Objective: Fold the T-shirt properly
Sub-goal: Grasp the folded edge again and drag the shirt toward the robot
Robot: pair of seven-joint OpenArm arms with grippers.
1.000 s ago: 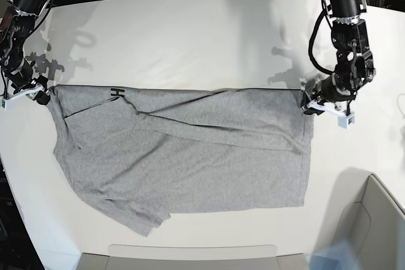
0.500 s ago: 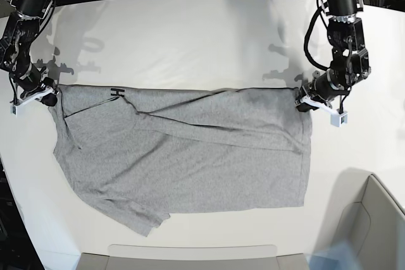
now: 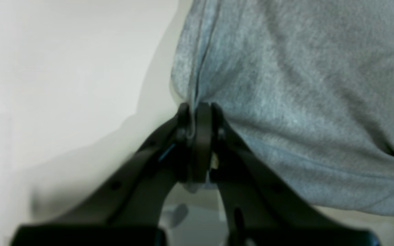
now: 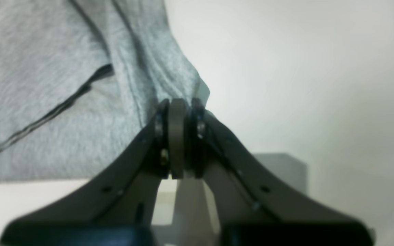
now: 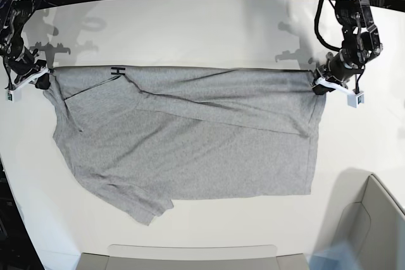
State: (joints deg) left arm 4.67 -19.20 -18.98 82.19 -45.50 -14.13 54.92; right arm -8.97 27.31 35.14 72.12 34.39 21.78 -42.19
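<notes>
Both arms have dragged the T-shirt (image 5: 190,137) toward the table's (image 5: 209,30) far edge vs 0.5 s ago; top edge now taut and straighter, so prob. a flatten/align step before the fold. Left gripper (image 3: 197,118) clamped on the hem corner, right gripper (image 4: 178,112) pinched shut on the opposite corner. Shirt lies spread mid-table, diagonal creases, lower sleeve rumpled; black lettering peeks at the top fold, blurry in wrist cams.

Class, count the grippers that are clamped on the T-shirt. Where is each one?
2. The left gripper pinches the T-shirt at its far right corner; the right gripper pinches its far left corner.
</notes>
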